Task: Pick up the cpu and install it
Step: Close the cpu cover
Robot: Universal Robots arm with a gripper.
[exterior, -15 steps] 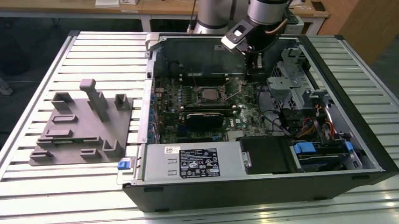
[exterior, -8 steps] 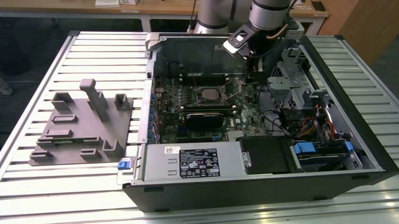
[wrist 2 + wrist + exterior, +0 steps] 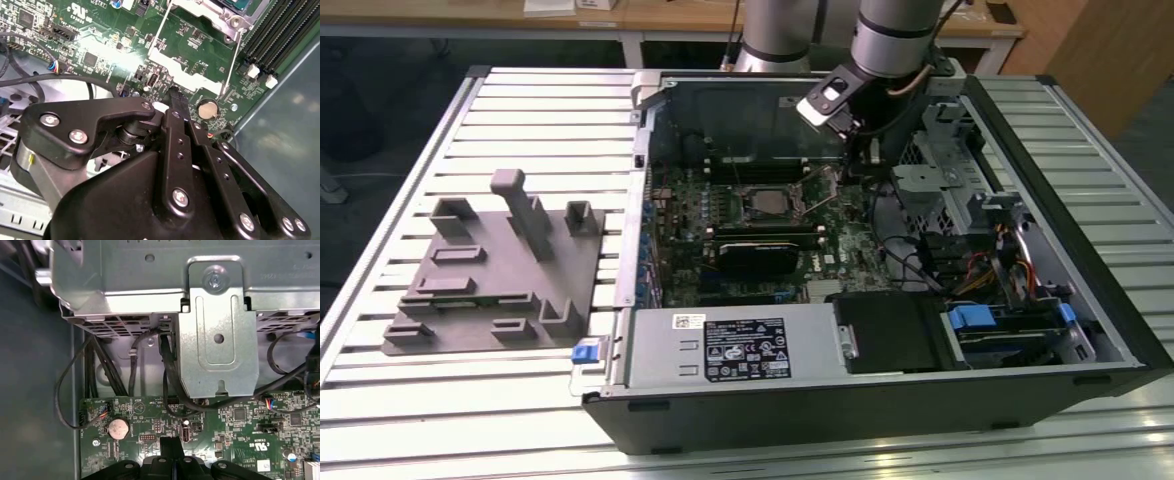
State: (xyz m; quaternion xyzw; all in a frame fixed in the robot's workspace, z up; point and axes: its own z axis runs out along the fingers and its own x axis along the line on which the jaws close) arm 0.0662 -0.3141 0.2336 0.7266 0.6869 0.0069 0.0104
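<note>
In the exterior view the cpu looks like a small pale grey square lying flat in the dark socket frame in the middle of the green motherboard. My gripper hangs inside the open computer case, to the exterior view's right of the socket and apart from it. In both wrist views the black fingers are pressed together with nothing between them, just above the board near a round coin battery. The socket's silver plate and wire lever stand open.
A grey plastic tray with upright blocks lies on the slatted table at the exterior view's left. Inside the case are a metal drive cage, black cables, memory slots and a black card.
</note>
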